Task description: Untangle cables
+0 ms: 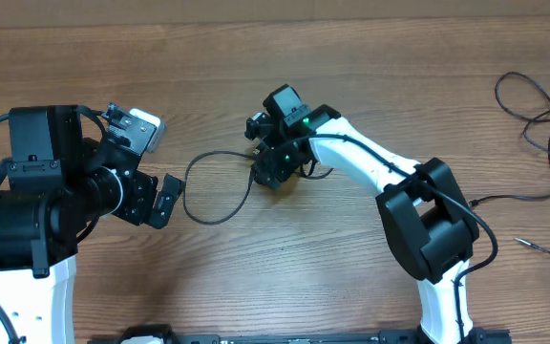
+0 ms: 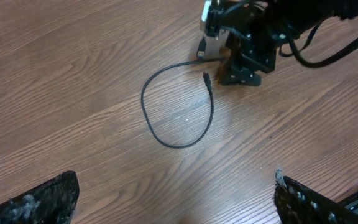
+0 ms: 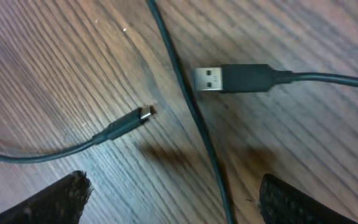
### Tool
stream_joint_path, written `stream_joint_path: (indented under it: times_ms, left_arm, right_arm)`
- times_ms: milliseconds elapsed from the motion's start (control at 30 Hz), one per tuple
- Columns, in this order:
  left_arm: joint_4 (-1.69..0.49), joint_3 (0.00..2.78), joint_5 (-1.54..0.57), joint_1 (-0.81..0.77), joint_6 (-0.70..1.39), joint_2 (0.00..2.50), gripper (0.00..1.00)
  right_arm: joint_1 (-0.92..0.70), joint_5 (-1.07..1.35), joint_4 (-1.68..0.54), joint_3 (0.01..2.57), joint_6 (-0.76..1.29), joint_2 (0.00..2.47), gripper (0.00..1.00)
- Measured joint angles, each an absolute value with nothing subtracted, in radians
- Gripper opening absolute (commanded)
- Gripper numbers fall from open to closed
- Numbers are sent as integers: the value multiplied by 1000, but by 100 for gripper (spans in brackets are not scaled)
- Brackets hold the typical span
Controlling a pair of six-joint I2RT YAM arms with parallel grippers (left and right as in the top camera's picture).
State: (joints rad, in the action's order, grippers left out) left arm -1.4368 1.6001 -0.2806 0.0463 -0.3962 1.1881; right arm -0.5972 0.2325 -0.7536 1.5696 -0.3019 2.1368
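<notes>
A thin black cable [image 1: 208, 186] lies on the wooden table in an open loop [image 2: 166, 134]. Its small plug end [image 3: 143, 116] and its silvery USB plug [image 3: 219, 79] lie close together near the loop's crossing. My right gripper [image 1: 273, 177] hovers low over that spot, open. A cable strand [image 3: 191, 112] runs between its fingers [image 3: 297, 202], nearer the right one and touching neither. My left gripper [image 1: 160, 167] is open to the left of the loop, with only bare wood between its fingertips [image 2: 42, 199].
More thin black cables [image 1: 542, 124] lie in loose strands at the table's far right edge, one ending in a slim plug [image 1: 521, 242]. The right arm [image 1: 428, 215] reaches in from the lower right. The table's front edge is near both arm bases.
</notes>
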Motion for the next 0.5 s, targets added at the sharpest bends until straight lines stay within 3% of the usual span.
stream_joint_path:
  times_ms: [67, 133, 267, 300, 500]
  left_arm:
    - [-1437, 1600, -281, 46, -396, 1188, 100]
    - [-1437, 1600, -281, 46, -396, 1188, 100]
    - [-1437, 1600, -281, 46, -396, 1188, 100]
    - [-1437, 1600, -281, 46, -396, 1188, 100]
    - [-1436, 1600, -281, 46, -397, 1188, 100]
  right_arm:
    - [-598, 233, -678, 1521, -321, 2137, 82]
    - [-598, 233, -613, 1473, -359, 2135, 71]
    - [-598, 237, -500, 1416, -408, 2127, 25]
    - [-598, 236, -482, 1405, -413, 2124, 4]
    - [-597, 246, -481, 1386, -424, 2118, 4]
